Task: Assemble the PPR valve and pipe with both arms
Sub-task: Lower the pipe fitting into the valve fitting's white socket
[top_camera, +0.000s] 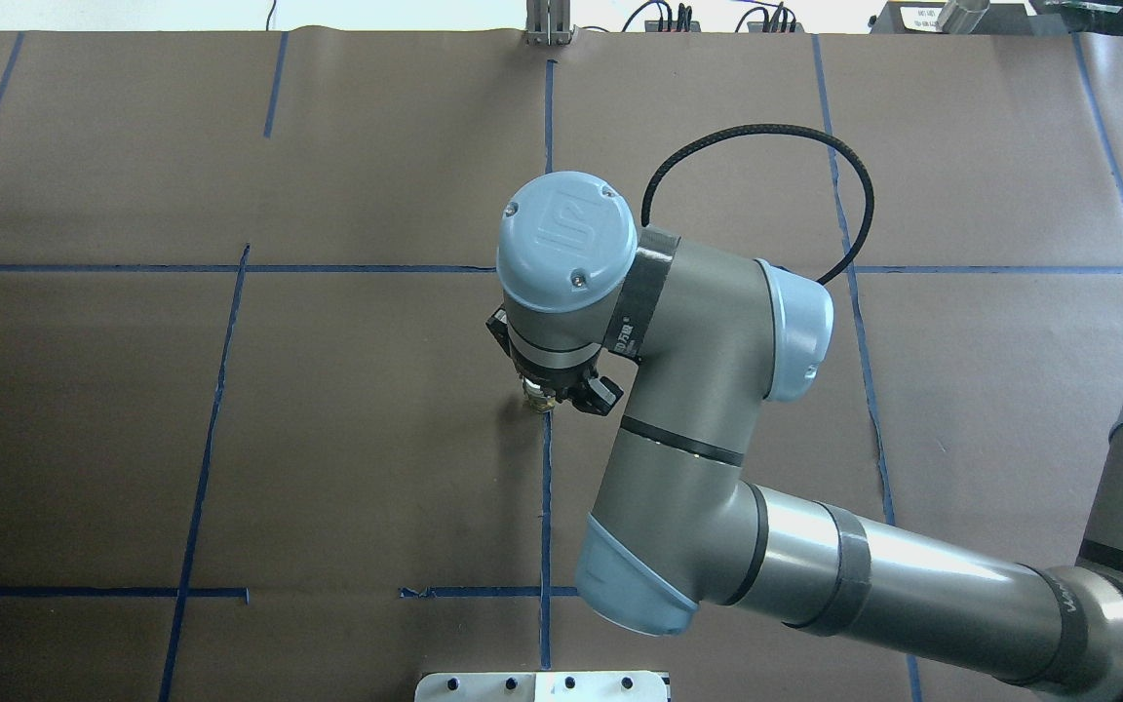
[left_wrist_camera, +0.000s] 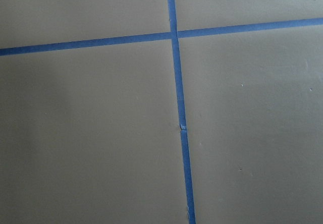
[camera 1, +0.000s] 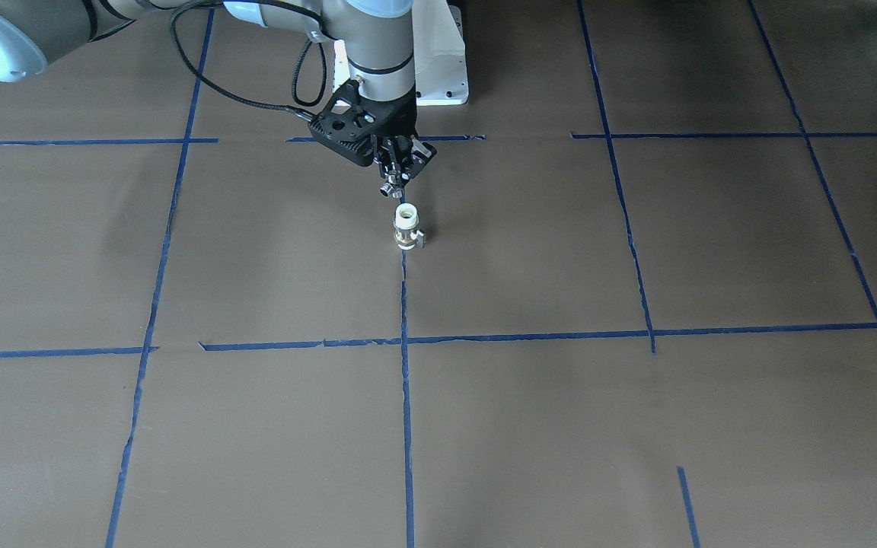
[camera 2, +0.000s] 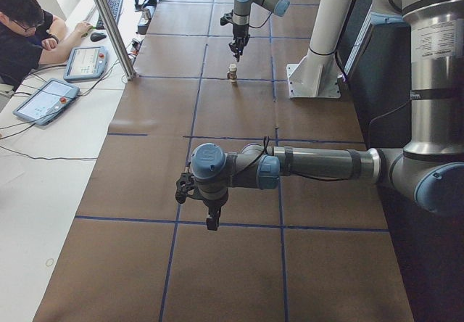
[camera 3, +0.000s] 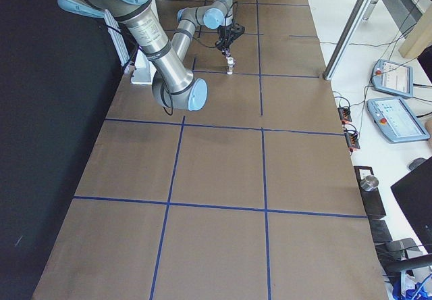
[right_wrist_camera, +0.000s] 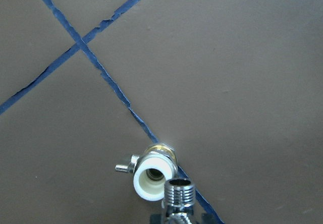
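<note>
Two parts not yet joined. Clamped shut in black right gripper [camera 1: 393, 180]: tiny shiny chrome T-shaped pipe [right_wrist_camera: 179, 196], hanging just above stubby white-ended, brass-banded PPR valve [right_wrist_camera: 153, 177], upright on blue tape [right_wrist_camera: 103, 75], offset toward ten o'clock in wrist view. Alignment step, seemingly; next, shift toward ten o'clock, centre over white mouth, lower straight. Left gripper [camera 2: 210, 219] well apart, opening impossible to tell.

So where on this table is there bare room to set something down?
Crowded at the centre tape line, where the PPR valve stands close below the pipe held by the right gripper. The front-facing view shows bare paper in the tape squares either side and nearer the operators. The left gripper hovers over one far crossing.
</note>
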### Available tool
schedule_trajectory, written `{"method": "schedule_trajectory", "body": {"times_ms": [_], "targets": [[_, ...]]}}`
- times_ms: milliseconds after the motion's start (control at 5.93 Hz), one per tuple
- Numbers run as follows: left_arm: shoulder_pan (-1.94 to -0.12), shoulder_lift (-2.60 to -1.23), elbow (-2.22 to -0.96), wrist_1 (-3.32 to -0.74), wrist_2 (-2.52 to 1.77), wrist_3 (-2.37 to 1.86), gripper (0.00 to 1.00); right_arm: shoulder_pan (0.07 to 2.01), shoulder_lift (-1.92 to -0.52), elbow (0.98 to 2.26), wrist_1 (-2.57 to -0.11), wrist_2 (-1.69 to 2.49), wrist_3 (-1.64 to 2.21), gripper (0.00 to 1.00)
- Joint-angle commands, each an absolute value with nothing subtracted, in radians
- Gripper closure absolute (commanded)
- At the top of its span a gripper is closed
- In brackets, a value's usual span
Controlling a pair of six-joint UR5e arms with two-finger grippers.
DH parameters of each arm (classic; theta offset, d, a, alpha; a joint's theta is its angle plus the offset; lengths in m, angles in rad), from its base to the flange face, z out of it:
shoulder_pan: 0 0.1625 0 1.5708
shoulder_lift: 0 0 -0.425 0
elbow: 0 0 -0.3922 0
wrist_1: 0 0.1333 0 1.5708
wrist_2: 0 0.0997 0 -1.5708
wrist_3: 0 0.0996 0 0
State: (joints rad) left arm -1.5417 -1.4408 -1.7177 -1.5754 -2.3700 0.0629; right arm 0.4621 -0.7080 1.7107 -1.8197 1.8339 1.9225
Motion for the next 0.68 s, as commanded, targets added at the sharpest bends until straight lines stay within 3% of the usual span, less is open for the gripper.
{"method": "schedule_trajectory", "body": {"times_ms": [0,506], "targets": [[-1.542,-1.44,-1.718,-1.575,-2.37,0.063,0.0,0.459,-0.675,1.643,-1.821,1.787,1.928,1.0],[-1.542,-1.44,-1.718,-1.575,-2.37,0.063,0.0,0.459,-0.673,1.643,-1.821,1.769,1.921,1.0]]}}
